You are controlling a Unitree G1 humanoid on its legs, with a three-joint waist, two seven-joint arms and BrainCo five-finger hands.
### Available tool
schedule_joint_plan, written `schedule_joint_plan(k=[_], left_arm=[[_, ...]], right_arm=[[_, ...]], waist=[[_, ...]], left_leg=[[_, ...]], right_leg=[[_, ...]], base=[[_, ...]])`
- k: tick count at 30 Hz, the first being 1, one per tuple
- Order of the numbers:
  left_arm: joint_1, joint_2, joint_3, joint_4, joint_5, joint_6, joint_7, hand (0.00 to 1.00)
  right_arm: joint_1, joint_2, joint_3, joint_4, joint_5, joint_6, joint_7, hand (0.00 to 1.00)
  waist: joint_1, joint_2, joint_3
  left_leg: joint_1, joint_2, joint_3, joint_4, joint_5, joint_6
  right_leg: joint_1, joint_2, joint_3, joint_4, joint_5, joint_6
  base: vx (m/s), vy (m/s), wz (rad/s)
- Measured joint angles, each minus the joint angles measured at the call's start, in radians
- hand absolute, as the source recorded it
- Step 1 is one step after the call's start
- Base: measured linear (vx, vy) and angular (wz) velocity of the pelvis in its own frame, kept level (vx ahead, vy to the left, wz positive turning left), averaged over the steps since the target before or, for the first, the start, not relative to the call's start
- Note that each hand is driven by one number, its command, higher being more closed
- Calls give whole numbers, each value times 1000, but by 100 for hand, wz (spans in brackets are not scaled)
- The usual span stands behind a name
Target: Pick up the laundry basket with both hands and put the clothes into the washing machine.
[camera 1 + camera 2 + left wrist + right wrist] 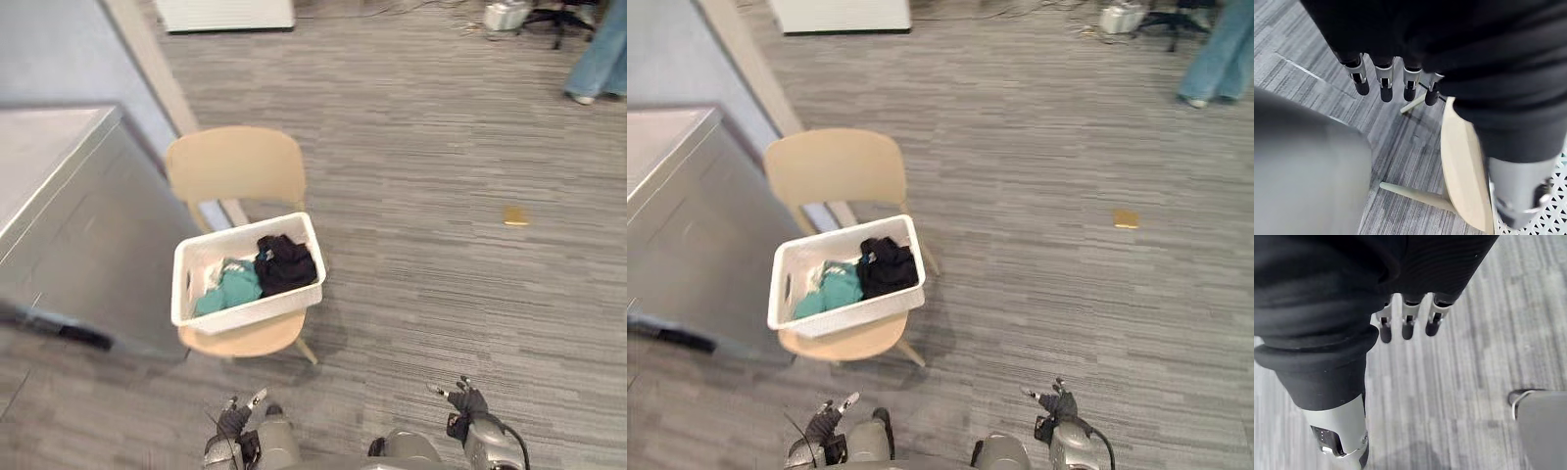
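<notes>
Floor (441,147): grey striped carpet; a tan chair (235,162) stands beside the grey washing machine (69,245).
Laundry basket (245,311): white, on the chair seat, well ahead of both hands.
Clothes: teal piece (230,284) and black piece (286,262) lie inside the basket.
Left hand (233,421): low, before the chair; fingers (1386,88) straight, side by side, holding nothing.
Right hand (467,401): low over carpet; fingers (1407,325) straight, empty.

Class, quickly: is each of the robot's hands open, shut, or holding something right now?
Left hand: open, holding nothing.
Right hand: open, holding nothing.
</notes>
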Motion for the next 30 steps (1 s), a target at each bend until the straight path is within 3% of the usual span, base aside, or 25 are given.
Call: schedule_joint_plan(k=[2, 3, 4, 6, 7, 8, 9, 10, 11, 12, 13, 14, 15, 16, 17, 18, 20, 23, 25, 26, 28, 30], left_arm=[[-2, 2, 1, 9, 1, 2, 1, 0], [-4, 5, 0, 22, 13, 6, 0, 0], [-6, 3, 0, 27, 22, 7, 0, 0], [-27, 0, -11, 59, 45, 23, 0, 0], [-32, -3, -23, 64, 49, 27, 0, 0], [-35, -7, -45, 67, 58, 28, 2, 0], [-41, -11, -62, 68, 60, 29, 1, 0], [-56, -5, -89, 85, 66, 30, 1, 0], [-55, 11, -94, 83, 66, 38, 2, 0], [-54, 25, -100, 83, 67, 39, 3, 0], [-41, 46, -109, 79, 67, 36, 4, 0], [-31, 54, -120, 71, 68, 33, 6, 0], [-23, 58, -125, 57, 70, 25, 11, 0], [-17, 57, -127, 57, 73, 24, 13, 0], [-14, 57, -128, 53, 79, 23, 14, 0], [-12, 56, -128, 46, 88, 23, 14, 0], [-12, 50, -130, 11, 99, 23, 8, 0], [-12, 48, -136, -22, 98, 23, 3, 0], [-11, 49, -133, -44, 98, 23, 3, 0], [-7, 49, -125, -57, 97, 23, 3, 0], [-4, 45, -115, -58, 96, 25, 3, 0], [14, 20, -58, -58, 96, 25, -1, 0]], right_arm=[[25, -1, -12, 1, 0, 0, 1, 0], [44, -11, -15, 13, 0, 0, 1, 0], [54, -12, -25, 19, 0, 0, 2, 0], [127, 2, -90, 61, 2, 5, 3, 0], [167, 10, -116, 80, 5, 9, -1, 0], [195, 14, -128, 93, 14, 19, -2, 0], [204, 17, -139, 101, 23, 26, -2, 0], [200, 26, -160, 105, 27, 42, -5, 0], [188, 61, -166, 104, 35, 43, -16, 0], [187, 67, -166, 102, 38, 42, -18, 0], [195, 72, -160, 96, 38, 40, -15, 0], [207, 72, -155, 84, 38, 33, -12, 0], [215, 80, -137, 72, 39, 25, -6, 0], [216, 86, -128, 66, 40, 22, 2, 0], [223, 100, -111, 51, 51, 14, 5, 0], [226, 113, -100, 40, 62, 7, 5, 0], [241, 121, -77, -10, 75, -5, 5, 0], [241, 128, -67, -43, 83, -5, 3, 0], [226, 140, -73, -45, 91, -5, 2, 0], [218, 148, -73, -44, 91, -3, 0, 0], [208, 144, -71, -57, 89, 0, 6, 0], [205, 137, -71, -59, 89, 2, 8, 0]], waist=[[4, -3, -1], [-2, -5, -5], [-8, -6, -7], [-56, -13, -34], [-74, -12, -57], [-86, -5, -69], [-88, 2, -71], [-78, 11, -71], [-73, -20, -59], [-69, -31, -59], [-57, -55, -59], [-64, -54, -57], [-65, -54, -55], [-65, -51, -54], [-59, -52, -53], [-58, -53, -50], [-60, -53, -20], [-52, -51, 4], [-49, -74, 24], [-49, -86, 32], [-47, -91, 29], [-55, -79, 13]], left_leg=[[56, 37, 83, 135, -65, 14], [125, 71, 169, 205, -90, 42], [154, 87, 209, 218, -94, 49], [212, 146, 353, 178, -97, 54], [213, 149, 396, 114, -84, 30], [215, 137, 423, 1, -45, -60], [217, 112, 423, -94, -24, -113], [212, 35, 385, -216, -65, -88], [185, -27, 324, -223, -46, -56], [178, -59, 284, -223, -48, -47], [175, -130, 208, -226, -51, -16], [182, -170, 145, -226, -65, 18], [180, -187, 65, -218, -79, 48], [177, -194, 36, -212, -83, 58], [178, -218, -24, -213, -88, 78], [179, -238, -60, -211, -92, 90], [176, -284, -138, -189, -123, 130], [167, -288, -184, -179, -141, 132], [166, -287, -202, -183, -149, 118], [175, -282, -209, -173, -163, 92], [204, -260, -213, -180, -185, 60], [281, -189, -195, -177, -231, 23]], right_leg=[[29, -20, -73, -8, 0, -1], [50, -43, -125, -27, 0, 0], [57, -59, -159, -33, 2, 3], [71, -145, -331, -43, 32, 37], [71, -183, -413, -41, 47, 51], [69, -216, -473, -39, 65, 71], [69, -237, -506, -38, 77, 87], [71, -267, -530, -37, 108, 104], [89, -310, -496, -40, 154, 103], [101, -331, -472, -29, 174, 101], [108, -384, -379, 33, 205, 56], [83, -396, -245, 101, 236, -2], [44, -299, 35, 154, 160, 50], [24, -227, 158, 182, 115, 81], [-25, -109, 316, 243, 45, 101], [-64, -55, 369, 266, 17, 115], [-131, -38, 319, 227, 7, 138], [-172, -89, 212, -6, 32, 152], [-172, -125, 180, -147, 62, 130], [-170, -138, 154, -144, 111, 133], [-175, -134, 137, -76, 123, 127], [-142, -72, 131, -19, 138, 102]], base=[[-253, 15, 80], [-261, 69, 79], [-230, 95, 126], [-232, 170, 230], [-219, 314, 288], [-136, 251, 243], [-146, 445, 239], [-120, 473, 231], [-130, 574, 216], [-72, 464, 201], [-31, 360, 186], [24, 383, 223], [48, 201, 185], [67, 228, 185], [32, 133, 152], [47, 172, 162], [21, 66, 163], [73, -69, 136], [187, -206, 111], [284, -308, 57], [293, -326, 12], [392, -360, -23]])
